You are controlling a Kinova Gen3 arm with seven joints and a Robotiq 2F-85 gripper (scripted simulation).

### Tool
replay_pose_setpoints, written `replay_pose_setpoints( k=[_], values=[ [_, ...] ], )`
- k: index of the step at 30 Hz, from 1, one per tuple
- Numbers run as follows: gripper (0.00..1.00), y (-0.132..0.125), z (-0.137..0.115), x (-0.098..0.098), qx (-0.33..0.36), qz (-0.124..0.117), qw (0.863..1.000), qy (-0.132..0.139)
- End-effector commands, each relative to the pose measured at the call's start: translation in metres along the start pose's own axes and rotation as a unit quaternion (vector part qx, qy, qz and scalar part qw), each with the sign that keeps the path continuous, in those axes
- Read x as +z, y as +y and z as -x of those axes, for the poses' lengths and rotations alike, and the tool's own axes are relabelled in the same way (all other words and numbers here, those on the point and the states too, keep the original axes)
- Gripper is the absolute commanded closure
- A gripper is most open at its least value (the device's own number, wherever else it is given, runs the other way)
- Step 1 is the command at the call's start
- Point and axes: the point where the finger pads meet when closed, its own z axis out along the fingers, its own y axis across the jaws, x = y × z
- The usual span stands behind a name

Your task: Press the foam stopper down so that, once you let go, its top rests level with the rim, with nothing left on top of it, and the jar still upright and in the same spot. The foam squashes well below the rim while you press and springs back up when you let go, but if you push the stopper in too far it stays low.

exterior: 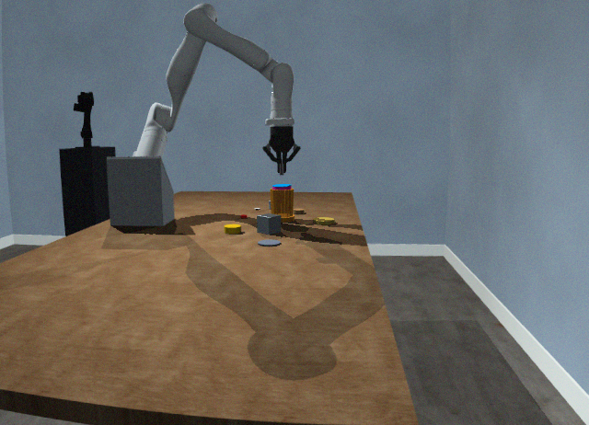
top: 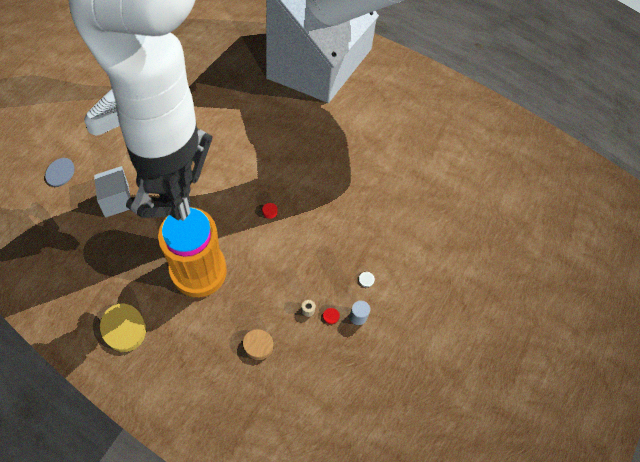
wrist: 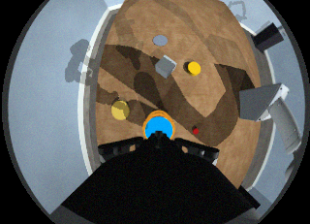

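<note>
An orange ribbed jar (top: 196, 271) (exterior: 282, 202) (wrist: 147, 133) stands upright on the wooden table (top: 439, 214). Its foam stopper (top: 186, 231) (exterior: 282, 186) (wrist: 158, 126) has a blue top and a magenta side band. The stopper stands proud of the rim, with the magenta band showing above it. Nothing lies on the stopper. My gripper (top: 182, 211) (exterior: 282, 172) is shut and empty. It hangs straight above the stopper with a clear gap below the fingertips in the exterior view.
A grey cube (top: 111, 191) (exterior: 269, 223), a grey disc (top: 59, 171) (exterior: 269, 242), a yellow disc (top: 123, 327), a tan disc (top: 257, 343), two red discs (top: 269, 209) (top: 330, 315), a small ring (top: 308, 307), a grey cylinder (top: 360, 312) and a white disc (top: 366, 279) lie around. The arm's base block (top: 310, 49) stands behind.
</note>
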Motion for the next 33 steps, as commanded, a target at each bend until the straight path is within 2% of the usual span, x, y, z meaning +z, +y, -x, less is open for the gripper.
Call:
replay_pose_setpoints(
  k=[1, 11, 21, 33],
  values=[
    [1.00, 0.000, 0.000, 0.002, 0.000, 0.000, 1.000, 0.000],
    [1.00, 0.000, 0.000, 0.007, 0.000, 0.000, 1.000, 0.000],
    [1.00, 0.000, 0.000, 0.031, 0.000, 0.000, 1.000, 0.000],
    [1.00, 0.000, 0.000, 0.032, 0.000, 0.000, 1.000, 0.000]
  ],
)
